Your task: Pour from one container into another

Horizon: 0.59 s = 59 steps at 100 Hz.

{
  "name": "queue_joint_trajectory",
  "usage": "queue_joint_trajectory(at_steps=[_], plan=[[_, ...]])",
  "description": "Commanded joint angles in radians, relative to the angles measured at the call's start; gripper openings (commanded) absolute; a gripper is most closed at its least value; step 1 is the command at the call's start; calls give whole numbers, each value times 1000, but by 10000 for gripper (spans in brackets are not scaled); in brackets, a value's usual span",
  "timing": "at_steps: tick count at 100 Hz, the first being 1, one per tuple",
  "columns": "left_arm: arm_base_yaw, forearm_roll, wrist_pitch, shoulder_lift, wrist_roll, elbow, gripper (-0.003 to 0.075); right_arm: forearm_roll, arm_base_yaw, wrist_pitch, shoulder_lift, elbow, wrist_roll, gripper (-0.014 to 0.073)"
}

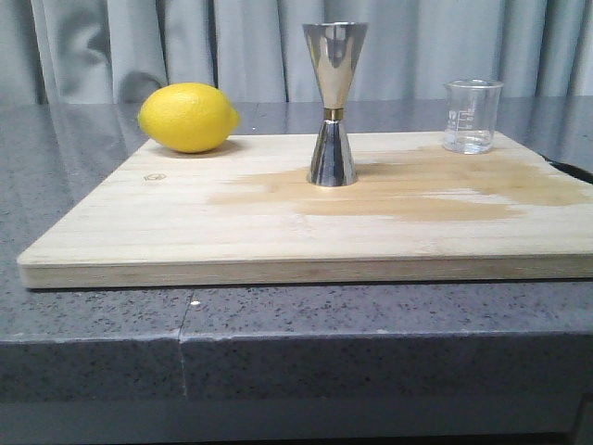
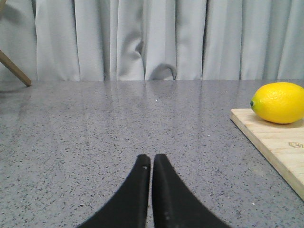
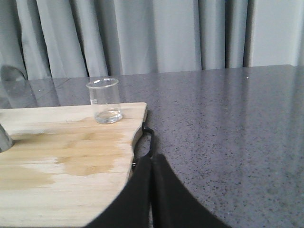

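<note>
Beyond right end effector (image 3: 152,164): beaker (image 3: 104,100).

I see the clear glass beaker (image 1: 473,116) upright at the board's far right corner; the steel jigger (image 1: 334,104) stands upright mid-board, well left of it.

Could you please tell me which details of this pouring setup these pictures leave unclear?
- Beaker markings: too small and faint to read in the front view.
- Jigger: cut off by the edge of the right wrist view.
- Inside of the jigger's top cup: hidden by its own wall in the front view.
- Both arms: outside the front view.
</note>
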Motion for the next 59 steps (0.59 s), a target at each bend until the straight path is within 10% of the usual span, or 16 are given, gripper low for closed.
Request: queue_joint_trajectory(at_steps=[1, 59], plan=[[-6, -6, -80, -25, -8, 37, -19, -74, -7, -102, -19, 26, 88, -75], [-6, -6, -80, -25, -8, 37, -19, -217, -7, -150, -19, 26, 189, -75]])
